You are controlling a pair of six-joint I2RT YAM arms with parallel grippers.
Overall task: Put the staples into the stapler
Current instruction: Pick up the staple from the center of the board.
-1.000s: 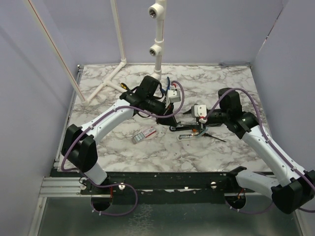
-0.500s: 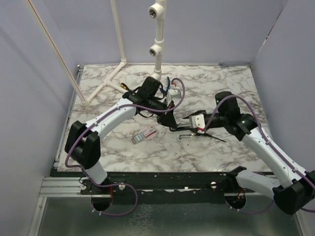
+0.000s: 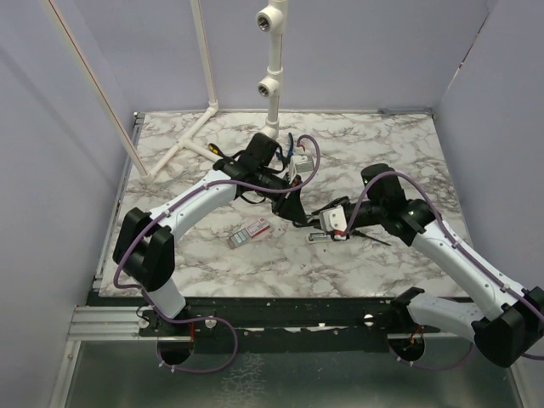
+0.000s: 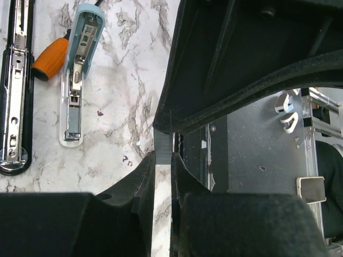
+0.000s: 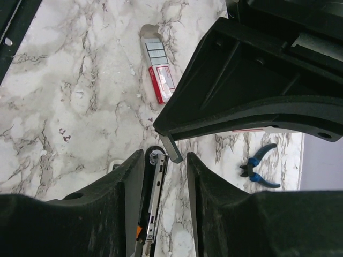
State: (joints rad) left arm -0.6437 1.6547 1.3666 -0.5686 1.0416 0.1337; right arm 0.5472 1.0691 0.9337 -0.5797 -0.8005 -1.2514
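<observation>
Hovering over the open stapler (image 5: 154, 195) near the tabletop's middle, the right claw (image 5: 166, 160) stands released, the metal channel's end showing between its fingers. The left claw (image 4: 162, 163) is clenched to a thin slit. The staples box (image 5: 159, 75) lies apart, leftward.

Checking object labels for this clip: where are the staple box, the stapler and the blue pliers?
staple box (image 5: 159, 71), right wrist view, middle of its top face.
stapler (image 4: 15, 88), left wrist view, metal inner channel.
blue pliers (image 5: 262, 153), right wrist view, upper handle.
</observation>
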